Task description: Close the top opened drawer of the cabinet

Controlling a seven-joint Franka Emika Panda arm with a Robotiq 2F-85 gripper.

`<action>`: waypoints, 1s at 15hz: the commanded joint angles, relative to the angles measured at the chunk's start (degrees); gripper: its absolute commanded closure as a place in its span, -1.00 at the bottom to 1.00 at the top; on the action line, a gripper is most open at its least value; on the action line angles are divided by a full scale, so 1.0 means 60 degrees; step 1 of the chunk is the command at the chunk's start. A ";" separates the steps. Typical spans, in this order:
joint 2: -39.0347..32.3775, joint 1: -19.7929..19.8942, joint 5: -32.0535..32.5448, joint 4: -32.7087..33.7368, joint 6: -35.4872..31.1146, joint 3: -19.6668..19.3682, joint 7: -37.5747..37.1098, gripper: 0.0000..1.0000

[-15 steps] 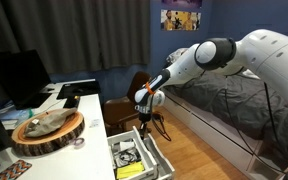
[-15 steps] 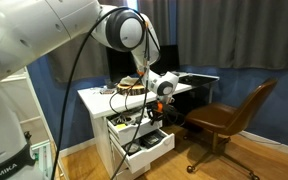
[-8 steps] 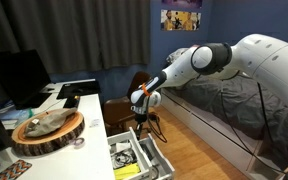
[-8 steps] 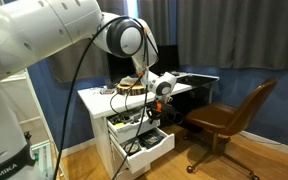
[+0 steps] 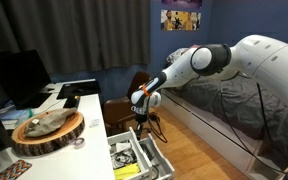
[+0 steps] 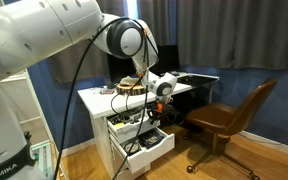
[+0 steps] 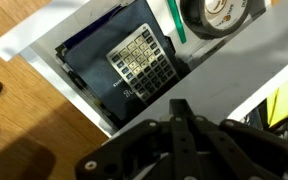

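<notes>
Wrist view shows the pincer [image 7: 179, 115] shut. In both exterior views the arm [image 5: 209, 57] reaches out, wrist bent down over the lower opened drawer [image 5: 134, 160].

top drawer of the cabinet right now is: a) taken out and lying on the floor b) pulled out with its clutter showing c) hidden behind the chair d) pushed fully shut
b: in an exterior view the top opened drawer sticks out from the front of the cabinet, with small items and a yellow-green piece visible inside.
</notes>
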State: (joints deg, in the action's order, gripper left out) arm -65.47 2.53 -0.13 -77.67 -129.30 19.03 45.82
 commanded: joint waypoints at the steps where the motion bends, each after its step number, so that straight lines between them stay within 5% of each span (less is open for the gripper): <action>1: -0.0537 -0.0268 -0.0019 0.0847 0.0103 -0.0138 0.0556 1.00; 15: -0.2158 -0.0497 -0.0539 0.2987 -0.0247 0.0676 0.4162 1.00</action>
State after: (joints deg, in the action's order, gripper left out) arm -73.47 1.07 -0.24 -66.42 -129.17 20.00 66.51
